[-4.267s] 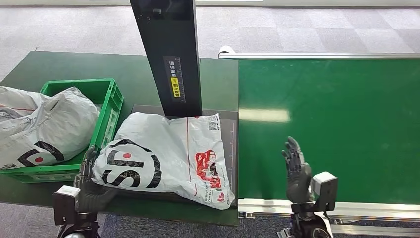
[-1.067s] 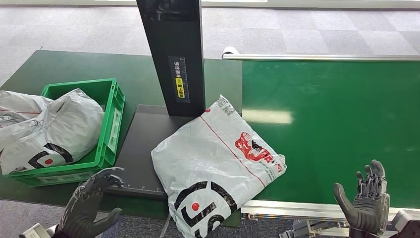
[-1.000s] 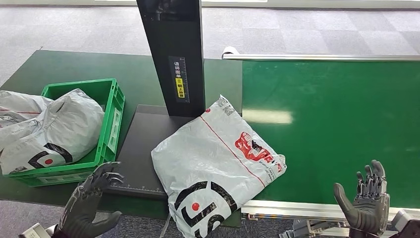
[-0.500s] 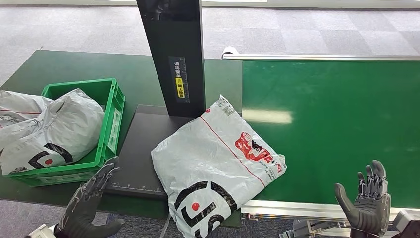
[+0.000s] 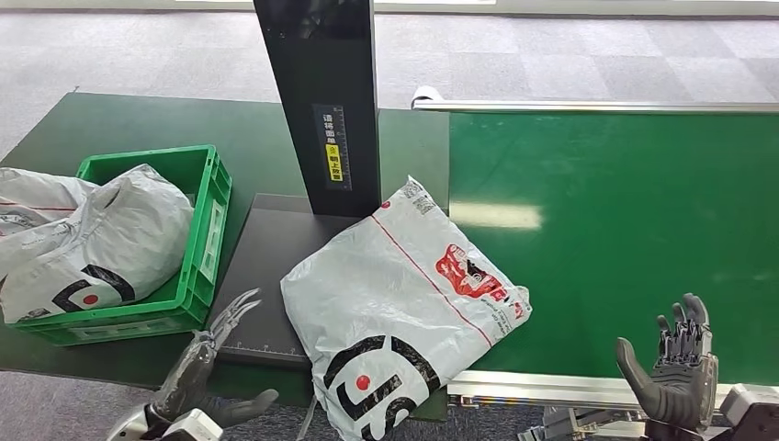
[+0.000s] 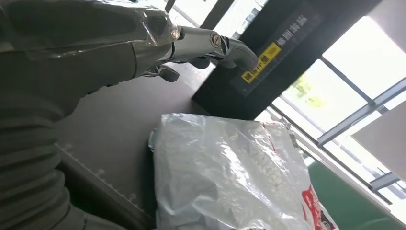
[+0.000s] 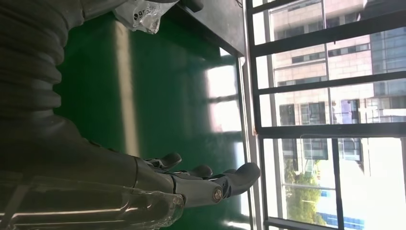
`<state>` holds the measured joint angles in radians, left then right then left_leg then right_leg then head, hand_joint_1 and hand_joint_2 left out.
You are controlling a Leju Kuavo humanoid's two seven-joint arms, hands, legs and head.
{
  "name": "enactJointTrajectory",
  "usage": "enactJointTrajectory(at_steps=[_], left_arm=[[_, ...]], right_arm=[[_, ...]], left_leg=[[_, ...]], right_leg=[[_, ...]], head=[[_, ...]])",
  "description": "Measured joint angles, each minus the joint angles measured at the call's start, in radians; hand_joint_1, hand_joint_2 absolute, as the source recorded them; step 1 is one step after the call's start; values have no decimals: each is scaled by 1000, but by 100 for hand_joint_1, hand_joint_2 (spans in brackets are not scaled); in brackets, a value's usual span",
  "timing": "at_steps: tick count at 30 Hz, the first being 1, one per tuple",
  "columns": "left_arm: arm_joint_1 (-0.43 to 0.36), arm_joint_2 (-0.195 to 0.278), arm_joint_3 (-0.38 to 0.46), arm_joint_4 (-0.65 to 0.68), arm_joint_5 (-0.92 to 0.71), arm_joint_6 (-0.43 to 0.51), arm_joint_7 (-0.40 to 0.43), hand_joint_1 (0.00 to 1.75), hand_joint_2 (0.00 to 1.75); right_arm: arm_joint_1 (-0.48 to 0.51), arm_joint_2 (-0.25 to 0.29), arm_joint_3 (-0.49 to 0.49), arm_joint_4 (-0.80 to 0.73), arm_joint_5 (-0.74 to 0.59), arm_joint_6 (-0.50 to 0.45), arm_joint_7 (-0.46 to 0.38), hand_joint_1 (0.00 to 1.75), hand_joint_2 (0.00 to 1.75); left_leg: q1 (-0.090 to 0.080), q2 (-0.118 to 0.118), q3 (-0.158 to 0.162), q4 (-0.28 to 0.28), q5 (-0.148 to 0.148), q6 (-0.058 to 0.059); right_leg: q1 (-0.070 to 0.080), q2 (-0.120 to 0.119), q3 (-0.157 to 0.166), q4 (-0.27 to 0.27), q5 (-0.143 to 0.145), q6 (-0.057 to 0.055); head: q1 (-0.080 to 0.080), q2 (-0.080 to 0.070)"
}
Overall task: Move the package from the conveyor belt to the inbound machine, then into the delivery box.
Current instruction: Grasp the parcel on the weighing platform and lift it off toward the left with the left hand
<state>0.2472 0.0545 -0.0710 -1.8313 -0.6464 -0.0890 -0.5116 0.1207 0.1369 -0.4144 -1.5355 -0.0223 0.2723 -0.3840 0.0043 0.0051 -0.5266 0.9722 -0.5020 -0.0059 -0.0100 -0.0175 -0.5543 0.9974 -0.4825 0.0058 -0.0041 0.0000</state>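
Showing package (image 5: 404,303), red-and-black print, unreadable

glossy plastic pkg (image 5: 404,308), shiny belt (image 5: 606,230)

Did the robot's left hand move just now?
Yes. The left hand slid right, from in front of the green crate toward the black plate and the package.

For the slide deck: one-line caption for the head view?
Package straddles inbound machine plate and conveyor belt; both robot hands open, left, right.
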Motion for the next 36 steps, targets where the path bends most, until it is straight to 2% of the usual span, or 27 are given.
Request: enactJointTrajectory(at_steps=[3,6,14,22,36], left_arm=[[-39,7,-95,54,-56,89,21,0,175],[-65,14,-159,91,-73,127,31,0,175],[-114,31,-232,131,-139,244,38,0,175],[-210,31,-305,209,-142,258,32,0,175],[-233,23,-391,305,-182,203,44,0,175]], right_arm=[[-15,-1,19,14,-1,-8,-2,0,175],[-25,-6,34,24,-4,-14,-2,0,175],[-27,-16,58,38,-23,-27,-2,0,175],[-27,-15,70,38,-23,-30,-2,0,175],[-28,-2,71,36,-19,-21,7,0,175]], left_leg=[[0,0,0,0,0,0],[0,0,0,0,0,0],[0,0,-1,0,0,0],[0,0,0,0,0,0],[0,0,-1,0,0,0]], right_leg=[[0,0,0,0,0,0],[0,0,0,0,0,0],[0,0,-1,0,0,0],[0,1,-1,0,1,0],[0,1,-2,0,1,0]], head=[[0,0],[0,0],[0,0],[0,0],[0,0]])
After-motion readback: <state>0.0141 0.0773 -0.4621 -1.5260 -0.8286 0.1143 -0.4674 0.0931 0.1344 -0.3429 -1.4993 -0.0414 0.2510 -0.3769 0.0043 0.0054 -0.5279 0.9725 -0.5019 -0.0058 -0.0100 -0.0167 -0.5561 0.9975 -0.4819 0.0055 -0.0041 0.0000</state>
